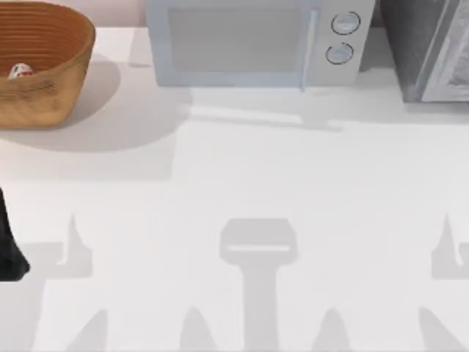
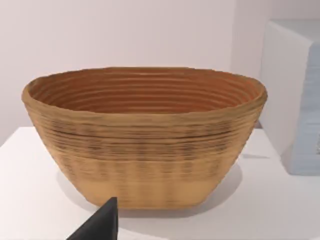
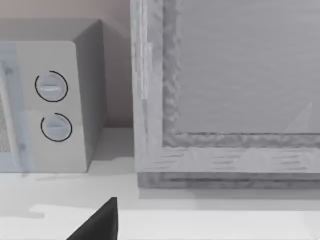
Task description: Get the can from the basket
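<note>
At the far left corner of the white tabletop (image 1: 242,191) stood the woven basket (image 1: 51,81), and the can (image 1: 20,71) lay inside it near the left edge of the top view, its white and red label just showing above the rim. Beside the basket to the right sat a microwave (image 1: 256,44) with two round dials, and further right a grey boxy appliance (image 1: 432,51) against the back wall. My left arm (image 1: 9,246) showed as a dark shape at the left edge, well short of the basket; a dark finger (image 2: 100,225) showed before the basket's outer wall and another finger (image 3: 100,222) before the appliances, and I cannot tell whether either pair of fingers was open or closed.
</note>
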Controlling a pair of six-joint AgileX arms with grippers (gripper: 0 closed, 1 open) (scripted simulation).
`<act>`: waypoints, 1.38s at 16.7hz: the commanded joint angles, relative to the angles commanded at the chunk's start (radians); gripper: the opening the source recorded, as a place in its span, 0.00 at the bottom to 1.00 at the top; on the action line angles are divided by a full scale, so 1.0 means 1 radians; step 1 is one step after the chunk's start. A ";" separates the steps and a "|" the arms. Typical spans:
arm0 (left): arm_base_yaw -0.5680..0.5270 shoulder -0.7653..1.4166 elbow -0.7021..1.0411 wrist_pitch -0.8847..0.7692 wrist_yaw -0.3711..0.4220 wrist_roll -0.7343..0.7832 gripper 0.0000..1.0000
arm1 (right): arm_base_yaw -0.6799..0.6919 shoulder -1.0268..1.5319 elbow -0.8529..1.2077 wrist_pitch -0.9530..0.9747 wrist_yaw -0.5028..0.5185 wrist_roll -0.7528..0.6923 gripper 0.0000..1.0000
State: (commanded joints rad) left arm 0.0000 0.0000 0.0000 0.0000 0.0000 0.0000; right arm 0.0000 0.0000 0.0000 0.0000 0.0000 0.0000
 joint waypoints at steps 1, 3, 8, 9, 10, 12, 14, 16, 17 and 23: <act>0.000 0.000 0.000 0.000 0.000 0.000 1.00 | 0.000 0.000 0.000 0.000 0.000 0.000 1.00; 0.003 0.006 0.008 -0.003 -0.002 0.000 1.00 | 0.000 0.000 0.000 0.000 0.000 0.000 1.00; 0.060 0.148 0.179 -0.085 -0.029 0.009 1.00 | 0.000 0.000 0.000 0.000 0.000 0.000 1.00; 0.075 0.200 0.239 -0.116 -0.035 0.012 1.00 | 0.000 0.000 0.000 0.000 0.000 0.000 1.00; 0.090 0.261 0.307 -0.153 -0.040 0.017 1.00 | 0.000 0.000 0.000 0.000 0.000 0.000 1.00; 0.118 0.402 0.459 -0.238 -0.047 0.027 1.00 | 0.000 0.000 0.000 0.000 0.000 0.000 1.00; 0.143 0.573 0.634 -0.338 -0.049 0.039 1.00 | 0.000 0.000 0.000 0.000 0.000 0.000 1.00; 0.165 0.766 0.824 -0.450 -0.049 0.052 1.00 | 0.000 0.000 0.000 0.000 0.000 0.000 1.00; 0.174 0.870 0.925 -0.511 -0.047 0.059 1.00 | 0.000 0.000 0.000 0.000 0.000 0.000 1.00; 0.200 1.530 1.585 -0.893 -0.011 0.099 1.00 | 0.000 0.000 0.000 0.000 0.000 0.000 1.00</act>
State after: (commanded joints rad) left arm 0.1997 1.5295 1.5847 -0.8926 -0.0112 0.0990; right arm 0.0000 0.0000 0.0000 0.0000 0.0000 0.0000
